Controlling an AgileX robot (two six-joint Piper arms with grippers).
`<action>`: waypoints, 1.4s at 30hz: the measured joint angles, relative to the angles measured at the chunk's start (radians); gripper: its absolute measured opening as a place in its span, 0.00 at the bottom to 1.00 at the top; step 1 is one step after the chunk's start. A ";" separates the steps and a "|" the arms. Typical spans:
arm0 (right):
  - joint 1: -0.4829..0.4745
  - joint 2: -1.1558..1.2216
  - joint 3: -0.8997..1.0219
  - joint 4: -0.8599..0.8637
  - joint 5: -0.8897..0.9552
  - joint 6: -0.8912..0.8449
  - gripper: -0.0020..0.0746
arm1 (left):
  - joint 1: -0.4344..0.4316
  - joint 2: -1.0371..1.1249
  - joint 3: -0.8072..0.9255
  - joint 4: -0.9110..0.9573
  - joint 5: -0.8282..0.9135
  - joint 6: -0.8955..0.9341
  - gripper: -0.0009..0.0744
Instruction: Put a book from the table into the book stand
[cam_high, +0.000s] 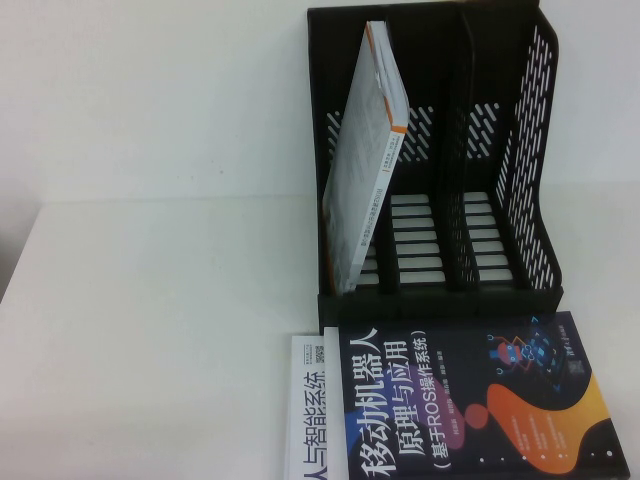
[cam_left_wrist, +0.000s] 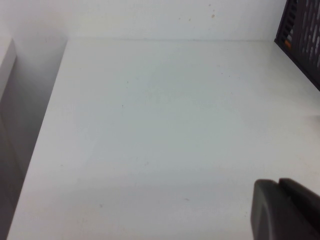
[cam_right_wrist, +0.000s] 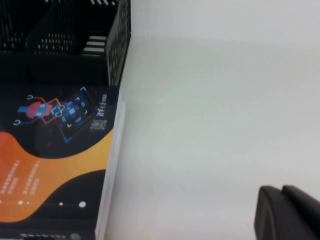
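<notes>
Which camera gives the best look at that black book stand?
The high view: the whole book stand shows, three slots, one white book leaning inside. The right wrist view catches only its lower front; the left wrist view, one corner.

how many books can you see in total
3. A white book with orange-edged spine leans in the left slot of the book stand. The dark navy book lies flat on the table before the stand, partly covering another white book on its left.
</notes>
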 joint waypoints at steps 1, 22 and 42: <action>0.000 0.000 0.000 0.000 0.000 0.000 0.02 | 0.000 0.000 0.000 0.000 0.000 0.002 0.01; 0.000 0.000 0.000 0.000 0.000 -0.006 0.02 | 0.000 0.000 0.000 0.002 0.000 0.018 0.01; 0.000 0.000 0.009 0.000 -0.283 -0.006 0.02 | 0.000 0.000 0.006 0.041 -0.298 0.069 0.01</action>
